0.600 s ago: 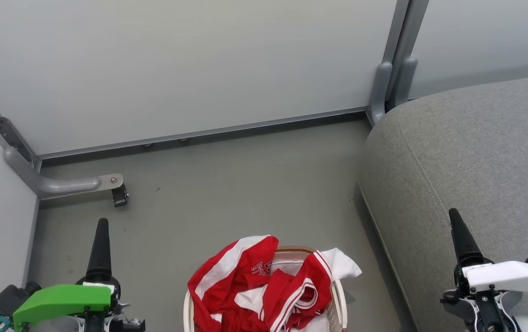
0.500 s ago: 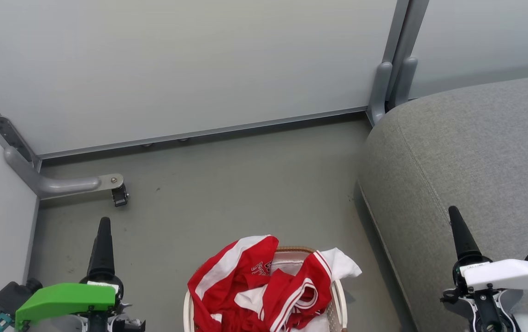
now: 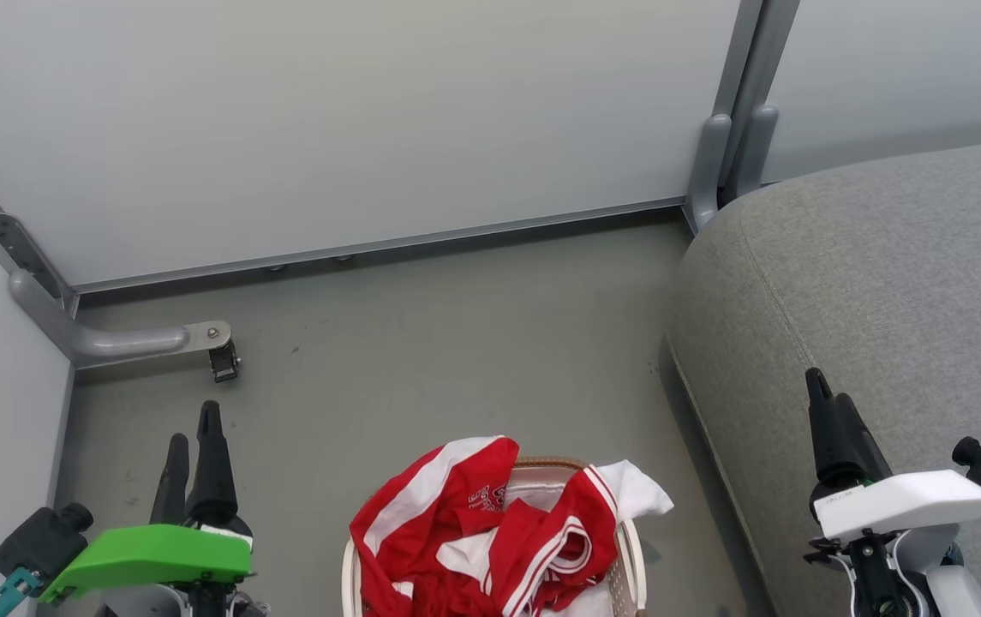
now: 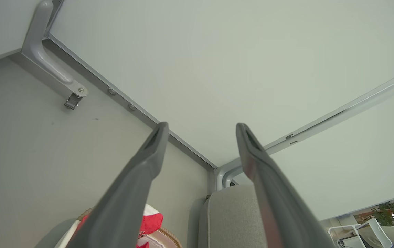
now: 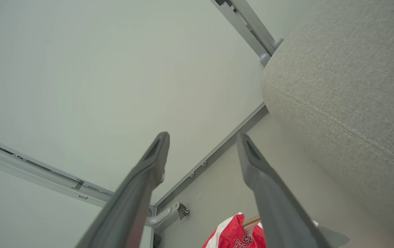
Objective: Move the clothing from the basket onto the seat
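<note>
Red clothing with white stripes is heaped in the basket, spilling over its rim toward the robot's left; a white cloth drapes over the rim on the seat side. Basket stands on the grey floor at bottom centre of the head view, just beside the grey seat, which carries no garment. Change over the last half second: each gripper previously read as a single dark cone in the head view; now the left gripper shows two separate fingers and its green cover is canted, and the right gripper shows two offset tips and sits a little further up the frame. Both wrists appear to have rolled, and both arms have moved slightly. Wrist views confirm the fingers are set wide with nothing between them: left gripper frames bare partition panel, with a corner of the clothing low in its frame; right gripper likewise, with the clothing at its lower edge. Clothing and basket unmoved. Judgement: task not yet started; this looks like pre-positioning for a first grasp. Left gripper is well apart from the heap, with open floor between; right gripper hovers over the seat edge. Next move needs a descent onto the top folds.
</note>
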Tool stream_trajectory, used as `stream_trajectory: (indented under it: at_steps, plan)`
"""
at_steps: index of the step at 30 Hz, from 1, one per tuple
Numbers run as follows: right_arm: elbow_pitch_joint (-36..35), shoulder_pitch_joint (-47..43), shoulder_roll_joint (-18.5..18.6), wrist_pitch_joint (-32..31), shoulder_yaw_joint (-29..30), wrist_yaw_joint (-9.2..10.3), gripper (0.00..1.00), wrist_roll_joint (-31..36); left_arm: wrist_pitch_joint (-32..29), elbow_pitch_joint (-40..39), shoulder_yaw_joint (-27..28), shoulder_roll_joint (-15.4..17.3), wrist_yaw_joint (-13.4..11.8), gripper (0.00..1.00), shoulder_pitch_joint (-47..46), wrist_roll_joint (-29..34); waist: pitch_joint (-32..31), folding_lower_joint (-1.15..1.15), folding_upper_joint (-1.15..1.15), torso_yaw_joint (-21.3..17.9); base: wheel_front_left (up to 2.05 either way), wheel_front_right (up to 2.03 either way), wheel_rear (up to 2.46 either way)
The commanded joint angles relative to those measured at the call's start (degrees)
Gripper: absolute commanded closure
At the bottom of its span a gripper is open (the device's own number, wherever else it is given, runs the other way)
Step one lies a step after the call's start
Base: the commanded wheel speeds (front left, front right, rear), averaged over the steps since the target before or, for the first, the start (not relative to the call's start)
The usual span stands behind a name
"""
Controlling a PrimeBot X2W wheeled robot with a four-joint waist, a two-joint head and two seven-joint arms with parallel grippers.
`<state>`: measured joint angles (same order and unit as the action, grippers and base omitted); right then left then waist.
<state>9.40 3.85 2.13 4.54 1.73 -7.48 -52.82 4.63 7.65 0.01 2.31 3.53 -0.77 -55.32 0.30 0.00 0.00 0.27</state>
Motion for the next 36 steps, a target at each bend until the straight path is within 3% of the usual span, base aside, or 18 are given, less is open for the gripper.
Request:
stream_trajectory:
  at_steps: [1,17,36]
  plan:
    - [-0.7,-0.3,0.4,0.7,-0.1,-0.01,0.0,1.8,0.6,-1.1,-0.3,0.4,-0.4,0.0,0.3,2.5,0.0,0.0,0.0,0.1,0.0,0.0,0.0]
    - [-0.6,-0.4,0.6,3.3,-2.7,-0.01,0.0,16.3,3.3,0.0,-3.1,0.5,-1.1,0.0,1.6,16.3,-0.1,0.0,0.0,0.7,0.0,0.0,0.0]
    - [0.3,-0.8,0.7,6.0,-5.8,-0.01,0.0,30.2,6.0,3.5,-4.6,0.6,-1.6,0.0,2.3,26.9,-0.4,0.0,0.0,1.2,0.0,0.0,0.0]
